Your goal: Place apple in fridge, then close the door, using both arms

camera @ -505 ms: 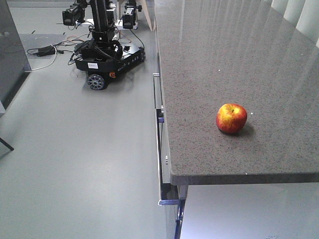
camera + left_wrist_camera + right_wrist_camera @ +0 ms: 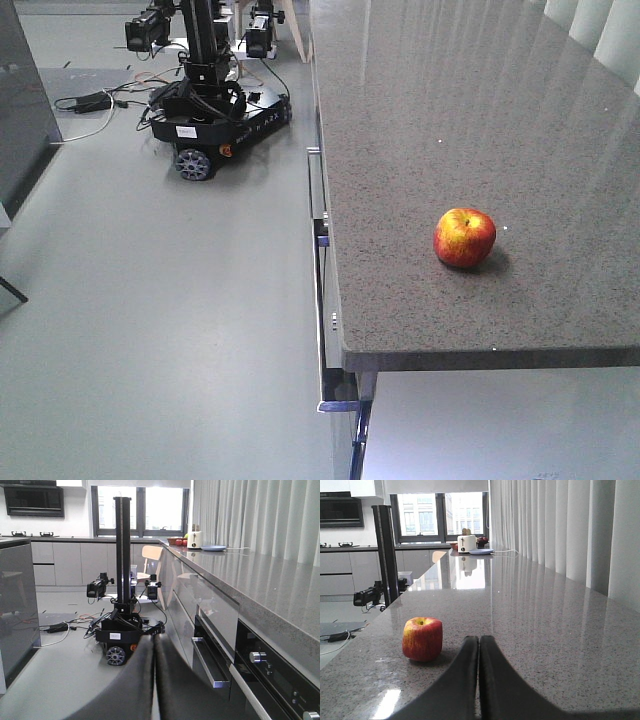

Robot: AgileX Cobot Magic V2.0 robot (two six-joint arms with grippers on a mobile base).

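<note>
The right gripper (image 2: 479, 641) had its two dark fingers (image 2: 462, 680) pressed flat together, gripping nothing, at the bottom centre of the right wrist frame. The apple (image 2: 422, 639) stood on the speckled grey countertop (image 2: 545, 645) just left of the fingertips and clear of them. The left gripper (image 2: 153, 641) was likewise closed and empty at the bottom centre of its own frame, above the floor and left of the oven handle (image 2: 210, 662). In the front view the apple lay in the lower right, near the counter's front edge.
</note>
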